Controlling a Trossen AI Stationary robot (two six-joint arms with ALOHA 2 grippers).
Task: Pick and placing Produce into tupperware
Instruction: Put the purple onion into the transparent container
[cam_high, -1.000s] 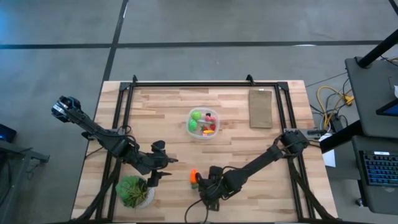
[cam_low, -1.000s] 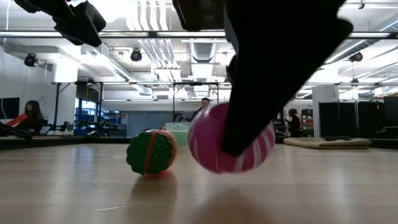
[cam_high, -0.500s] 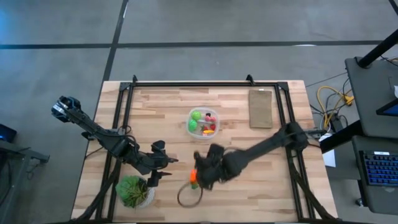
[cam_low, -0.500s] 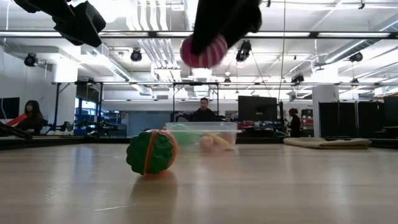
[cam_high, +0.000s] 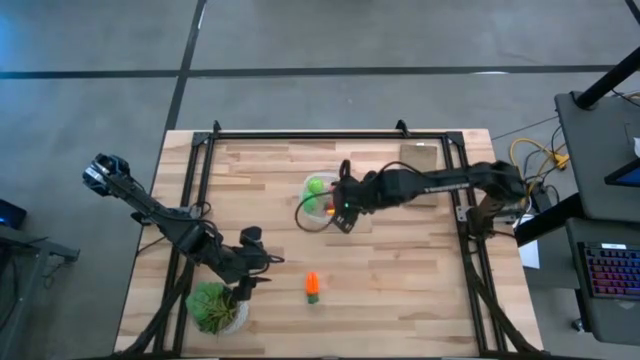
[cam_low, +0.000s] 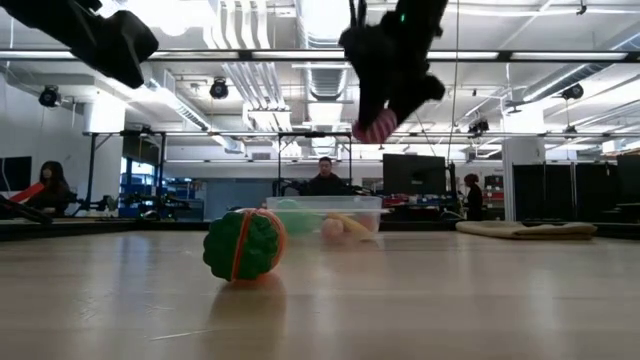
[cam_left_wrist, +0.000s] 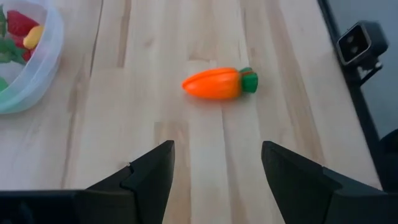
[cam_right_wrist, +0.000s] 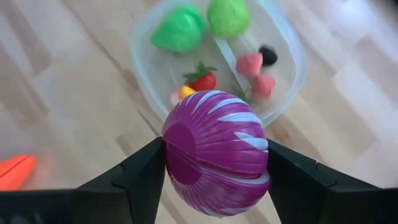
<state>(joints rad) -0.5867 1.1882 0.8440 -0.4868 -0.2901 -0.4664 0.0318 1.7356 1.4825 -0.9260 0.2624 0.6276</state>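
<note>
My right gripper (cam_high: 343, 206) hangs over the tupperware (cam_high: 312, 186) and is shut on a round purple piece with white stripes (cam_right_wrist: 214, 152), also seen in the low view (cam_low: 378, 127). The clear round tupperware (cam_right_wrist: 144, 84) holds green, red, yellow, pink and dark berry pieces. An orange carrot with a green top (cam_high: 312, 286) lies on its side on the wood, in front of my open left gripper (cam_left_wrist: 214, 174), which hovers by the table's near-left part (cam_high: 248, 275). My right gripper pinches the purple striped piece between its two fingers (cam_right_wrist: 146, 171), one on each side of its round body (cam_right_wrist: 180, 155). The fingers come from above, pointing down. The piece is lifted clear, above the tupperware's near rim.
A leafy green plant in a white pot (cam_high: 215, 308) stands at the near-left corner beside my left arm. A folded brown cloth (cam_high: 421, 160) lies at the far right, partly under my right arm. Dark frame rails (cam_high: 330, 134) edge the table. People sit in the room behind.
My right gripper has lifted the purple piece off the table near the near edge, risen high, and swung toward the far edge until it stands over the tupperware. The carrot has stayed where it lay.
</note>
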